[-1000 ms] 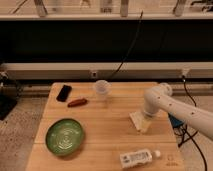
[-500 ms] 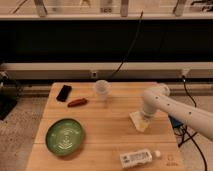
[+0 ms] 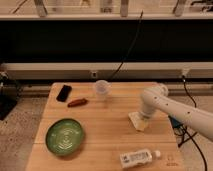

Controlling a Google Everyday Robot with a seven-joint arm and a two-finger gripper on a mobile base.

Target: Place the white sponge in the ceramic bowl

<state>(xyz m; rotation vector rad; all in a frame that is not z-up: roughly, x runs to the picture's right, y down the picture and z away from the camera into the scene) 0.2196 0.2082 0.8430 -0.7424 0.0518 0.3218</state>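
The white sponge (image 3: 137, 121) lies flat on the wooden table (image 3: 105, 125), right of centre. My gripper (image 3: 144, 118) comes down from the white arm (image 3: 172, 107) at the right and sits right over the sponge's upper right part, hiding some of it. The ceramic bowl (image 3: 65, 136), a wide green dish with paler rings, stands at the table's front left, far from the gripper.
A small clear plastic cup (image 3: 101, 88) stands at the back centre. A black phone (image 3: 63, 93) and a reddish-brown oblong object (image 3: 77, 103) lie at the back left. A white-labelled plastic bottle (image 3: 136, 158) lies on its side at the front right edge. A black cable hangs behind the table.
The arm has lowered and shifted slightly left, bringing the gripper down onto the sponge. The sponge and the other objects have not moved.
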